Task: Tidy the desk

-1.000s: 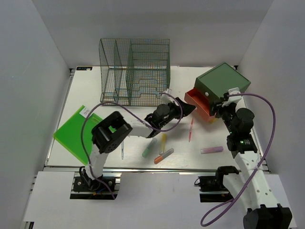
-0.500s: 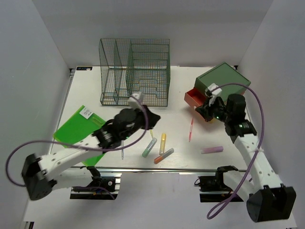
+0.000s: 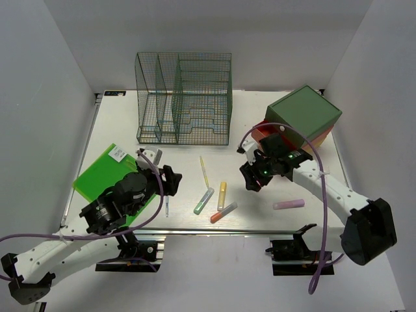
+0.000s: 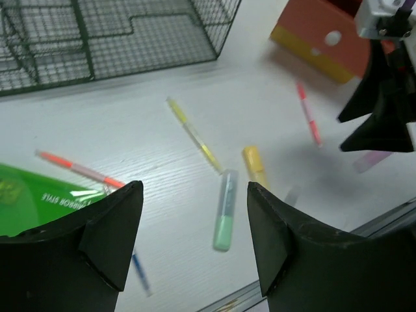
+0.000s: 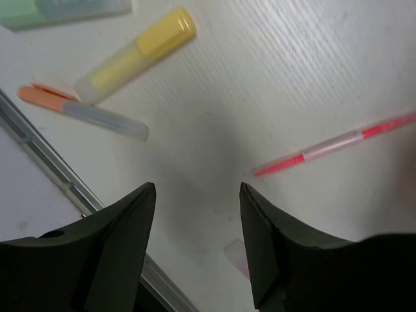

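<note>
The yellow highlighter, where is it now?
In the top view, the yellow highlighter lies on the desk near its front edge, right of the green highlighter, beyond the orange marker.

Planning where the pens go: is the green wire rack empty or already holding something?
Empty: in the top view, every compartment of the wire rack shows only bare mesh.

Left fingers (image 4: 107,237) and right fingers (image 5: 123,240) both spread wide, empty, angled downward.

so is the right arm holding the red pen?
No, the right fingers stand open and empty above the desk, and the red pen lies flat on it beyond their tips.
</note>
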